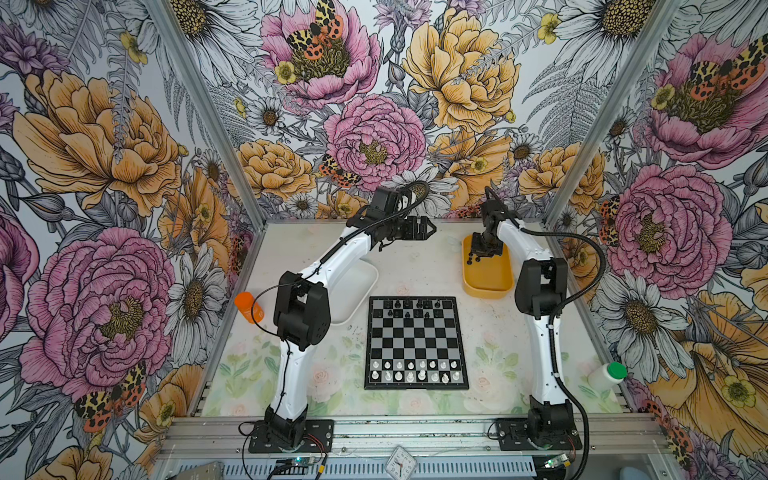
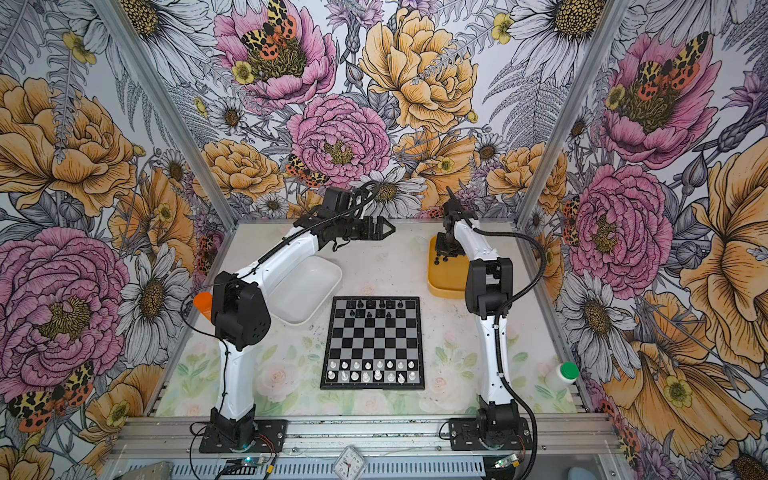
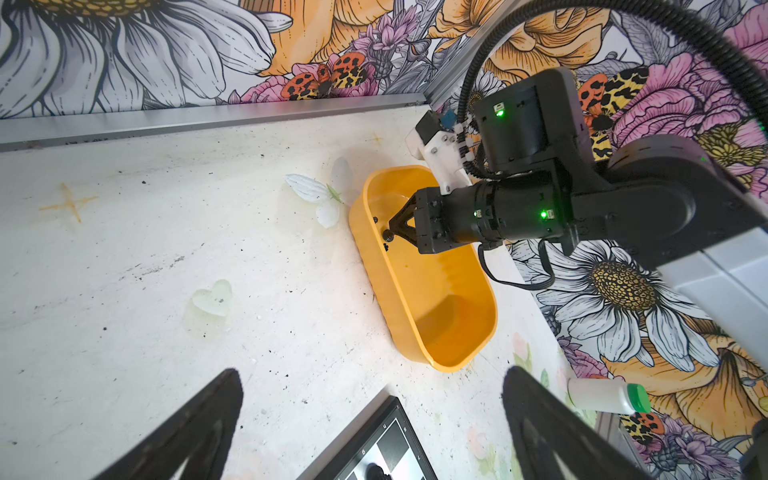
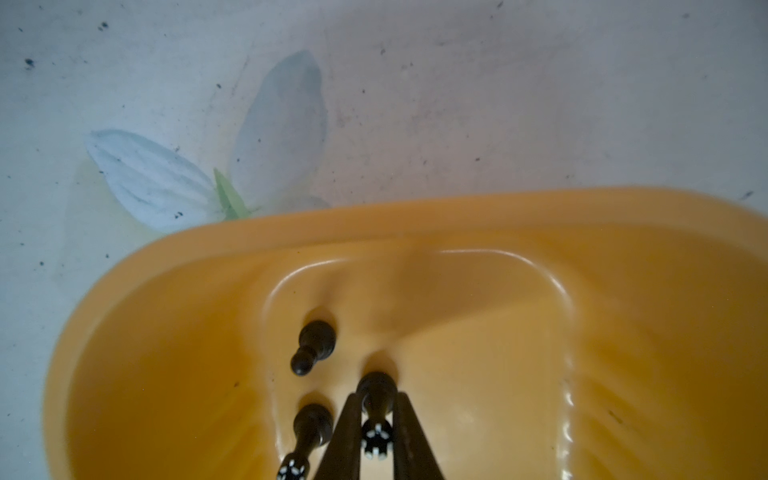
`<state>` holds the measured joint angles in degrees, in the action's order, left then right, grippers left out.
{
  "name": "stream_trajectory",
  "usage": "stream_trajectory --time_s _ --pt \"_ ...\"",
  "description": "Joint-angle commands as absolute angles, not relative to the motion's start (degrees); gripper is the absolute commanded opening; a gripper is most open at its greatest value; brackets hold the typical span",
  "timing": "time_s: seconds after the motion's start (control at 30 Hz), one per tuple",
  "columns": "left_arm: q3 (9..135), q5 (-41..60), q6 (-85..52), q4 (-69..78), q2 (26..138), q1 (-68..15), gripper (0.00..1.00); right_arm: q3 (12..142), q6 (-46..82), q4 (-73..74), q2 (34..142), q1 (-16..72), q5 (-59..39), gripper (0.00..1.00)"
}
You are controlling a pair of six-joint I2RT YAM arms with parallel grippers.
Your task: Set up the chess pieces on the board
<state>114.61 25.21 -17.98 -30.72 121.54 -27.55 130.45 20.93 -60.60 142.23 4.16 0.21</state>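
Your right claw (image 4: 376, 401), in the yellow oblong plastic tub (image 4: 249, 232), is clamped on a tiny glossy black chessman (image 4: 375, 386), two more black chessmen (image 4: 311, 345) just beside it, the black-and-silver checked board (image 1: 415, 336) well apart; that shallow tip grip may let it twist free on lifting.

Checkered board (image 1: 416, 343) lies flat. White pieces (image 1: 410, 365) fill its two near rows; black pieces (image 1: 419, 304) partly fill its far rows; loose black pieces (image 4: 312, 347) lie beyond its far-right corner.
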Motion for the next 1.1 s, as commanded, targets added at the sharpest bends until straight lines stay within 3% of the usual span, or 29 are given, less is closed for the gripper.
stream_trajectory --time_s 0.0,0.53,1.07 --pt "113.6 26.75 -16.82 -30.59 118.15 -26.81 0.99 132.36 21.11 -60.69 143.86 4.56 0.35 0.16" --pt "110.19 26.94 -15.41 -30.5 115.67 -25.32 0.99 128.06 20.08 -61.96 137.24 5.34 3.2 0.13" --pt "98.96 24.73 -11.61 -30.1 105.41 -21.58 0.99 116.23 19.07 -63.34 120.81 10.01 6.19 0.12"
